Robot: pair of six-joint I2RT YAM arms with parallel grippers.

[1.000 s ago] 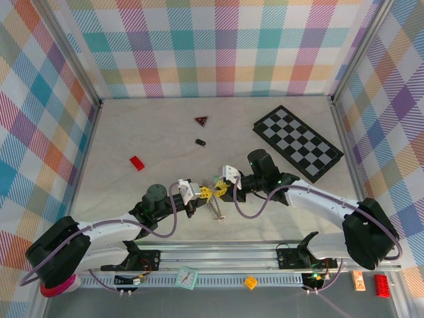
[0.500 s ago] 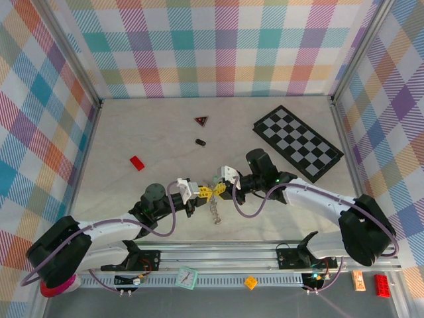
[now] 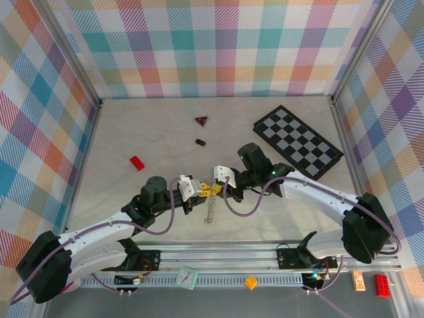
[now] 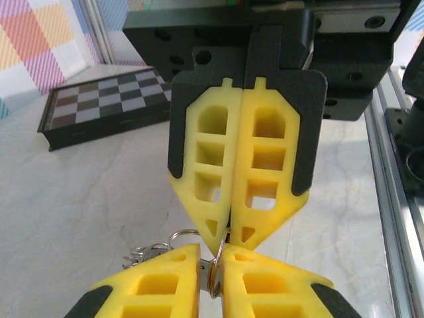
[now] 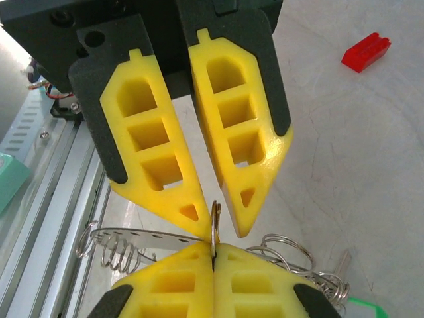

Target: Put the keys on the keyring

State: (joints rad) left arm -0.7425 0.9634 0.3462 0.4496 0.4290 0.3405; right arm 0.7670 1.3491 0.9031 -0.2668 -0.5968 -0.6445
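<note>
Right wrist view: the right end effector [image 5: 213, 258] has its yellow fingers pressed fully together at the tips. The thin edge of the keyring [image 5: 215, 222] is clamped between them and stands upright out of the seam. The left end effector [image 5: 217, 215] faces it tip to tip from above, with its two fingers a narrow gap apart. The ring's edge stands inside that gap; whether either pad touches the ring cannot be told.

Left wrist view: the same arrangement is seen from the opposite side. The left end effector [image 4: 211, 278] shows a slim slot between its fingers with the ring's edge in it. The right end effector [image 4: 230, 232] above is closed, finger against finger. The keys [image 4: 142, 253] bunch low on the left, just beside the left finger.

Top external view: both end effectors meet at the near centre of the counter [image 3: 146, 132], left [image 3: 201, 191] and right [image 3: 212, 188]. A string of keys [image 3: 210, 213] trails from the meeting point toward the near edge.

Surrounding items:
- Red brick [image 3: 137, 163]: far left of the arms.
- Small black oval piece [image 3: 200, 142] and dark red triangle [image 3: 201, 120]: beyond the end effectors.
- Black-and-white chequered board [image 3: 298, 142]: back right.
</note>
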